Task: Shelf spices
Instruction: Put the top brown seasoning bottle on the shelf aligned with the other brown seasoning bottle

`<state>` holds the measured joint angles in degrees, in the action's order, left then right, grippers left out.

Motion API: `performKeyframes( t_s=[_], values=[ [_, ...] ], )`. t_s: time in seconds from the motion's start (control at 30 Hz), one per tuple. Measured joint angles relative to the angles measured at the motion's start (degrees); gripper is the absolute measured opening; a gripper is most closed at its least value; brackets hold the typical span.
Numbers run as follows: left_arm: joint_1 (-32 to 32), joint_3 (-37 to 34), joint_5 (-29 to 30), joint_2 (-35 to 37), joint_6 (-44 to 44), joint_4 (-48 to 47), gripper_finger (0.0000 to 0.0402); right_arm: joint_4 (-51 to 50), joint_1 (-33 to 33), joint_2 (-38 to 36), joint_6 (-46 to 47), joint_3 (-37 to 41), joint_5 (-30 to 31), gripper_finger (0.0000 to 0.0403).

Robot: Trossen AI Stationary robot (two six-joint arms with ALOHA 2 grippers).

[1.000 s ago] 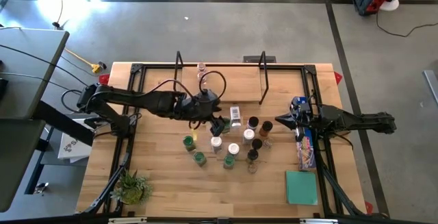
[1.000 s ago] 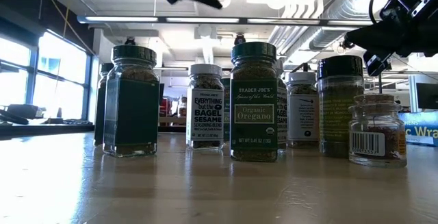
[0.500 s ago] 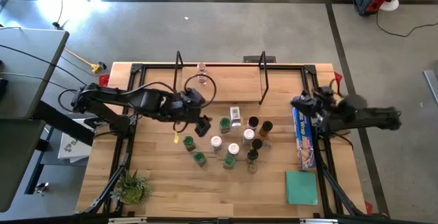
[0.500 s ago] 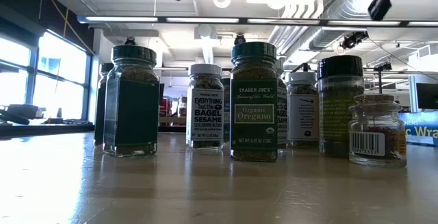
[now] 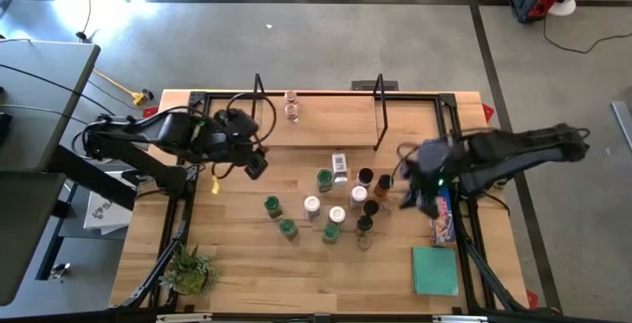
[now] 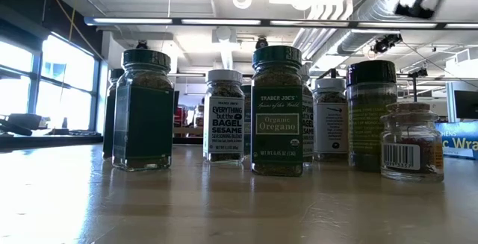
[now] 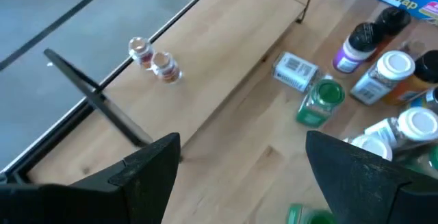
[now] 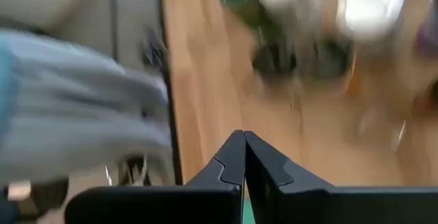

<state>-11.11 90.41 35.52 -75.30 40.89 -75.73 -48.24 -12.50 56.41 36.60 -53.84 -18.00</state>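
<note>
The spices [image 5: 336, 202] sit in a loose cluster mid-table, one on its side and the rest on their bases, with green, white, black and clear tops. The low view shows them as a row around the oregano jar [image 6: 277, 110]. Two clear jars stand on the shelf [image 5: 326, 127], a wooden board between black wire uprights at the far edge; the left wrist view shows these jars [image 7: 154, 61] too. My left gripper [image 5: 253, 161] is open and empty, hovering left of the cluster, and its wrist view [image 7: 239, 176] confirms this. My right gripper [image 5: 405, 180] is shut and hovers just right of the cluster; its wrist view [image 8: 243, 157] is blurred.
A long blue foil-wrap box [image 5: 439, 212] lies along the right side, with a flat teal square [image 5: 435, 269] near it toward the near edge. A small green plant [image 5: 190, 269] sits at the near left corner. Bare wood lies between the cluster and the shelf.
My left gripper has drawn away from the jar cluster toward the table's left edge and risen out of the low view. My right arm has turned its gripper and shifted it a little toward the near edge, moving fast and blurred.
</note>
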Motion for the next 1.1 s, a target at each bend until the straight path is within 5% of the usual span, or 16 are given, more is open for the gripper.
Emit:
performKeyframes(
  t_s=[0.23,0.5,0.87,1.1],
  values=[
    [-5.15,-0.02,4.28,1.55,3.96,-5.92,0.0309,5.04,-6.18,0.66,8.2,9.95,5.21,0.008],
    [-8.35,-0.04,4.16,1.5,6.87,-8.85,0.0309,10.31,-7.38,3.82,1.33,15.15,16.21,0.02],
    [-9.22,-0.04,2.89,1.5,12.17,-9.09,0.0309,10.05,-7.82,15.41,0.74,15.3,29.63,0.0213],
    [-9.22,-0.04,1.59,1.5,14.61,-8.91,0.0309,17.11,-7.82,20.17,-3.89,15.31,31.47,0.0213]
  ],
)
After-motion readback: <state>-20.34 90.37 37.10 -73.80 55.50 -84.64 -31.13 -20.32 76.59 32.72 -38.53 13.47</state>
